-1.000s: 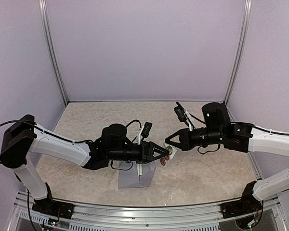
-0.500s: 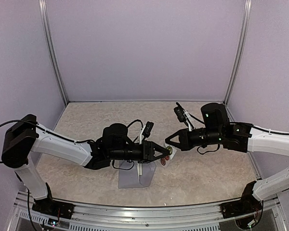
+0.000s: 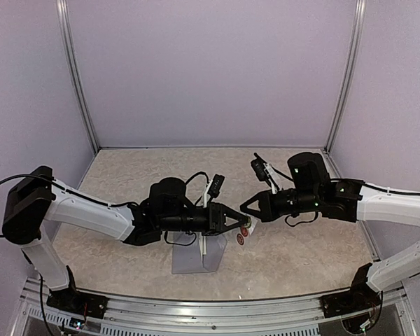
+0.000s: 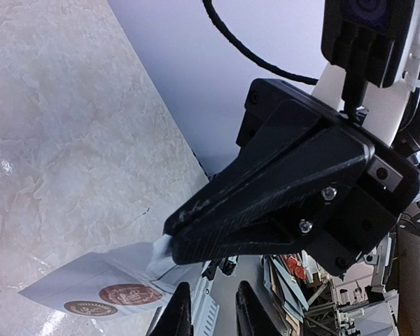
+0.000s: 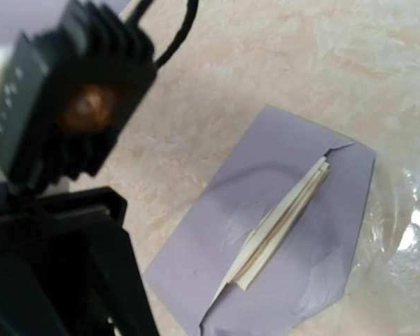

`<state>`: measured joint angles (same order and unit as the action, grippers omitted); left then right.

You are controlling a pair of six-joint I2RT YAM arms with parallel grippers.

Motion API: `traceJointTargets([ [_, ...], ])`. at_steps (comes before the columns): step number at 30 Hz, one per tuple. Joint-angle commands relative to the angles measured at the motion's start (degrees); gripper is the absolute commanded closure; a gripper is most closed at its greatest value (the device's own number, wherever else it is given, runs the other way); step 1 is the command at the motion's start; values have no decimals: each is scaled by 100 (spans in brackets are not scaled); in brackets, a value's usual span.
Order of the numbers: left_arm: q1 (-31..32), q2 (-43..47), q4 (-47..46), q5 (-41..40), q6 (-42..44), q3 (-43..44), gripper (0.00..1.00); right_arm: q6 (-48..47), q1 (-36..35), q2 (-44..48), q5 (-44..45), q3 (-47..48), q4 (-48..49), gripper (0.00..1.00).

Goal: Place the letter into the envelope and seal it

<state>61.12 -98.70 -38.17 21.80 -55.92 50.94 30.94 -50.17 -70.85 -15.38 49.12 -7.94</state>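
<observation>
Seemingly sealing, with letter (image 5: 280, 217) in envelope (image 5: 196, 266) by the near edge: pinching sticker strip (image 4: 91, 290) in right gripper (image 4: 169, 234), cannot tell for left gripper (image 4: 210, 318); next, peel one sticker (image 4: 129, 294) cleanly.

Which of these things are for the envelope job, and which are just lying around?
For the job: envelope, folded letter tucked in it, sticker strip pinched by the right tool.
Lying about: clear shiny film beside the envelope; too blurred to identify.
</observation>
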Motion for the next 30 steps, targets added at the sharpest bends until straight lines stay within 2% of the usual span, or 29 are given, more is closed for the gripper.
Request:
traceJointTargets([
  [1,25,-61,-143,22,29,195,80,-70,-97,-47,95,25,-108,100],
  [9,28,-215,-132,76,-41,285,80,-85,-122,-43,97,42,-128,100],
  [14,26,-246,-31,35,-52,320,85,-95,-131,-37,104,48,-128,100],
  [21,21,-275,-20,2,-84,316,100,-112,-140,-50,162,39,-137,100],
  [30,63,-226,-266,103,99,289,100,-115,-184,-137,510,125,-367,100],
])
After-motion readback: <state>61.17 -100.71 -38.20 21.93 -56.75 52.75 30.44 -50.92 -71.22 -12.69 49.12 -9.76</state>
